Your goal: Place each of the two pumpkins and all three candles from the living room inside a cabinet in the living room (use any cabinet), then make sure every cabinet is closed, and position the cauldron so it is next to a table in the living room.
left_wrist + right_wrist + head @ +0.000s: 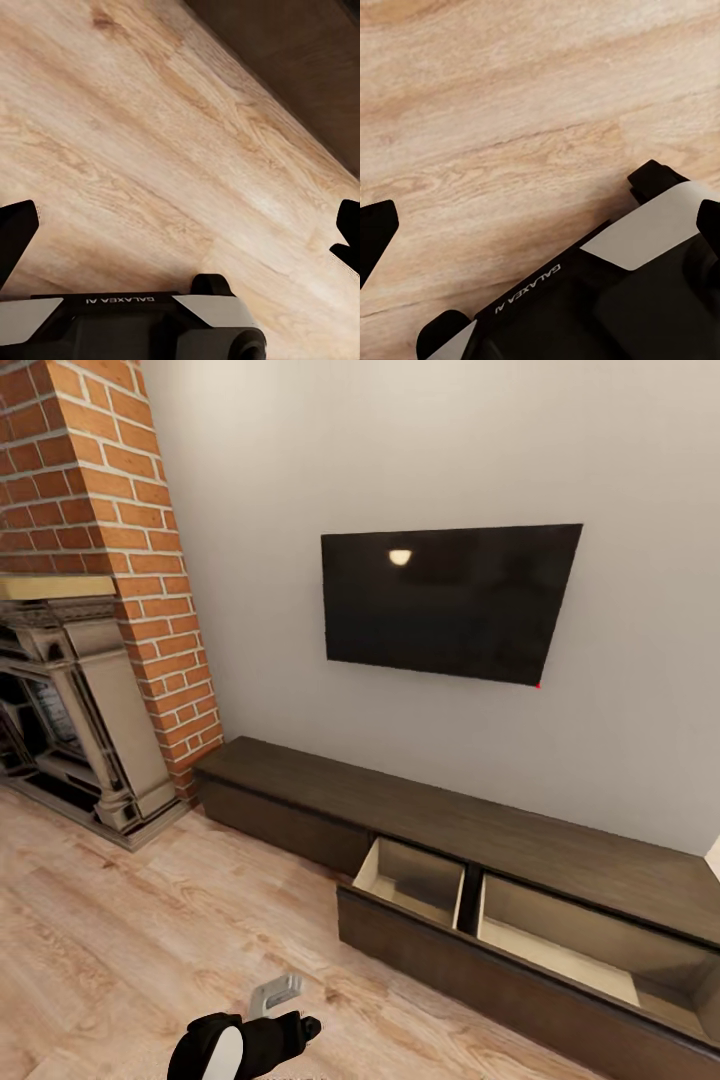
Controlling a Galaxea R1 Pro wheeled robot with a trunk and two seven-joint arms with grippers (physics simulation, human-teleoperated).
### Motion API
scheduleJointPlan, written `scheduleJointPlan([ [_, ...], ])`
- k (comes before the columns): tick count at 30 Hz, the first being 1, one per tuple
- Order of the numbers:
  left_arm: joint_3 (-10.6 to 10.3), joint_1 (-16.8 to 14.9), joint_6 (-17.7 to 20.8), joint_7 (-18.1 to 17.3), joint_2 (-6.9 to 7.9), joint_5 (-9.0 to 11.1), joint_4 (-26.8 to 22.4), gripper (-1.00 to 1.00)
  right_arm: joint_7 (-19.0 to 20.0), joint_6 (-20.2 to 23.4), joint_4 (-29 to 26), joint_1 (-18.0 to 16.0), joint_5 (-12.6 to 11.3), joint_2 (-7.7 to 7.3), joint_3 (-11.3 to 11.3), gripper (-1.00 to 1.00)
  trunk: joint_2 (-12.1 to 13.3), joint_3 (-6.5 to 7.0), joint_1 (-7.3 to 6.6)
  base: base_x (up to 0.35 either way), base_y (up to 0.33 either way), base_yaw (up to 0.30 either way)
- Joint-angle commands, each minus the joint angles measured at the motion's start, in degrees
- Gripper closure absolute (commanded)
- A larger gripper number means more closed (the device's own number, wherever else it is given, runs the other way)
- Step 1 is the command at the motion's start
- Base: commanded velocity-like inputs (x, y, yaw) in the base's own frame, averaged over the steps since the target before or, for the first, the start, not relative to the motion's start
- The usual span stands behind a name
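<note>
The long, low dark-brown cabinet (300, 785) runs along the white wall. Its right-hand drawer (480, 960) is pulled out, and the two pale wood compartments (415, 880) inside look empty. Part of my left arm (240, 1045) shows at the lower edge of the head view, over the floor in front of the cabinet. My left gripper (180, 232) is open above bare floorboards, with the cabinet's dark front nearby. My right gripper (540, 225) is open too, over the floor with nothing between its fingers. The pumpkins, candles, cauldron and table are out of view.
A black television (450, 600) hangs on the wall above the cabinet. A brick chimney (110, 510) with a stone fireplace (80, 710) stands to the left. Light wood floor (130, 940) stretches in front of both.
</note>
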Motion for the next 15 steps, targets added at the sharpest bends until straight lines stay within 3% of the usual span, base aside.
scheduleJointPlan([
  [1, 0.0, 0.0, 0.2, 0.6, 0.0, 0.6, 0.0, -1.0, -0.3, 0.3, -0.2, 0.0, -0.2, 0.01, -0.1, -1.0, 0.0, -0.06, 0.0, 0.0, 0.0, 0.3],
  [15, 0.0, 0.0, 0.2, 0.6, 0.0, 0.6, 0.0, -1.0, -0.3, 0.0, -0.2, 0.0, -0.1, 0.17, -0.1, -1.0, 0.0, -0.06, 0.0, 0.0, 0.0, 0.3],
])
